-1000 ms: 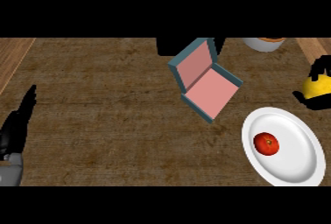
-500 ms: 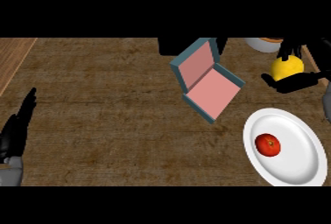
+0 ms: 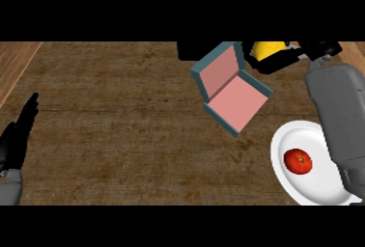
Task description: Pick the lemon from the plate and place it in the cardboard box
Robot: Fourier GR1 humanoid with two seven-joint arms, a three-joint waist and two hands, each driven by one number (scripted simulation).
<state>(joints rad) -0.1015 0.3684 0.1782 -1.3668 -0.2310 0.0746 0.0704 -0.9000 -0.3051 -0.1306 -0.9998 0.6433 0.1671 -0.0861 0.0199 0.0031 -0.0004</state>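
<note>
The yellow lemon (image 3: 268, 48) is held in my right hand (image 3: 285, 59), whose black fingers curl round it near the counter's far edge, just right of the box's raised lid. The open box (image 3: 234, 99), teal outside and pink inside, lies at centre right with its lid tilted up at the back. A white plate (image 3: 287, 173) sits at the lower right with a red tomato (image 3: 299, 161) on it; my right forearm (image 3: 336, 111) runs over the plate's right side. My left hand (image 3: 17, 140) rests open at the left edge, fingers up.
A dark object (image 3: 196, 50) stands at the back edge left of the box lid. A lighter wooden strip (image 3: 14, 67) borders the counter at the far left.
My right hand has carried the lemon up and leftward, from behind the plate to beside the box lid. The forearm now covers the plate's right edge. The left hand stays still.
</note>
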